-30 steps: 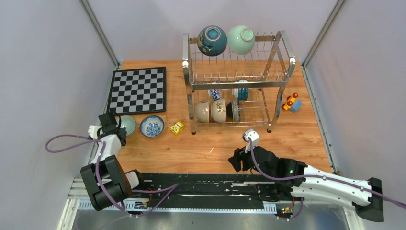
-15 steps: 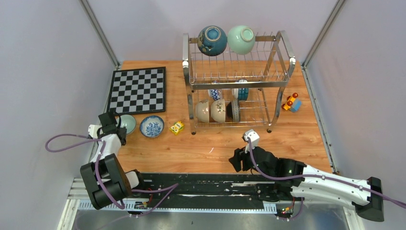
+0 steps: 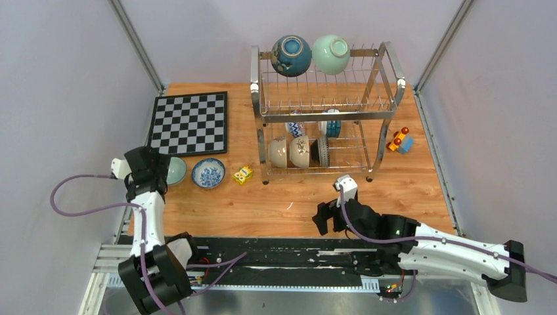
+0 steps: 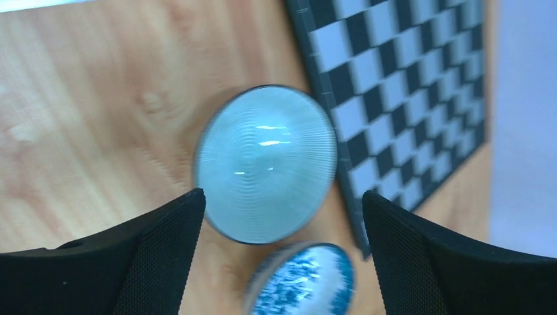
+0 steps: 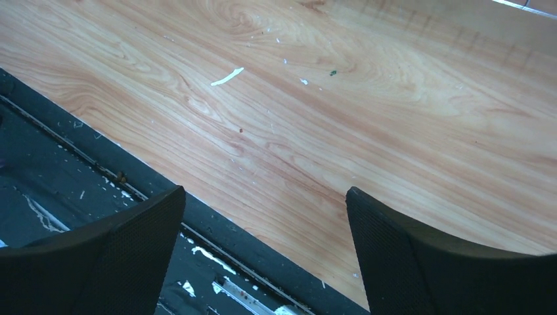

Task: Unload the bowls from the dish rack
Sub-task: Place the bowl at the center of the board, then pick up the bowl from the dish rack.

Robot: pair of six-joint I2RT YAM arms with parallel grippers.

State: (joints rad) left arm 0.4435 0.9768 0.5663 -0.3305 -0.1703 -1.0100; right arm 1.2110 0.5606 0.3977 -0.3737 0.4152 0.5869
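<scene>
Pale green ribbed ceramic bowl: upright on the wooden table, below the left gripper, whose jaws stand spread and pinch nothing.
Blue-patterned white bowl: just beside it, farther from the wrist.
Black-and-white chessboard: past that gripper's right-hand finger.
Right gripper: jaws spread, empty, over bare wood.
Silver wire dish rack: well beyond the right gripper, with a dark blue bowl and a mint green bowl on its top tier.

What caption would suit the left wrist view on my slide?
Open left gripper over a pale green bowl on the wooden table, next to a blue-patterned bowl and the chessboard.
</scene>
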